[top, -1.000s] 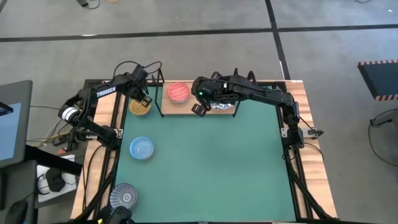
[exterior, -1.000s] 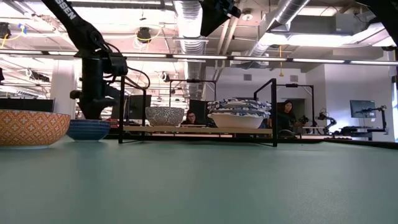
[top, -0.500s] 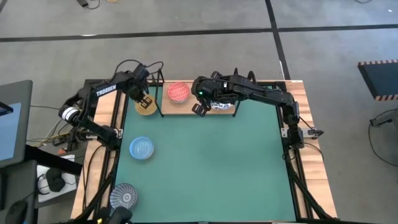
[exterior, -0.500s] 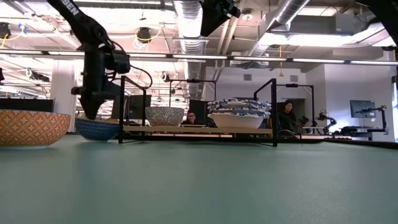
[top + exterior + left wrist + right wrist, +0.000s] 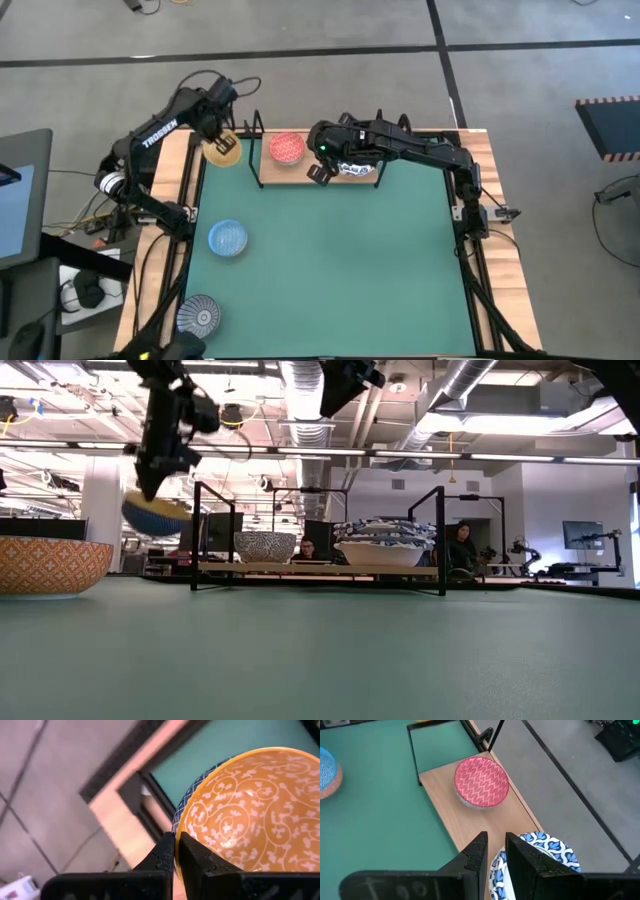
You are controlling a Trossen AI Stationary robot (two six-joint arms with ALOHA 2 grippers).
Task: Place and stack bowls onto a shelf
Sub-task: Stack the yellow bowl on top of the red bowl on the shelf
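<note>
**Yellow bowl lifted clear of the mat**

We see the left gripper point(image 5: 212, 138) clamped on the rim of the round yellow bowl with a blue lattice outside point(image 5: 222, 150), holding it in the air at the table's eleven o'clock corner, beside the light wooden shelf with black wire uprights point(image 5: 266, 172). The right gripper point(image 5: 320, 172) hovers over the shelf, jaws slightly apart and empty, between the red round bowl point(image 5: 288, 148) and the stacked white bowls with blue rims point(image 5: 545, 851).
</note>
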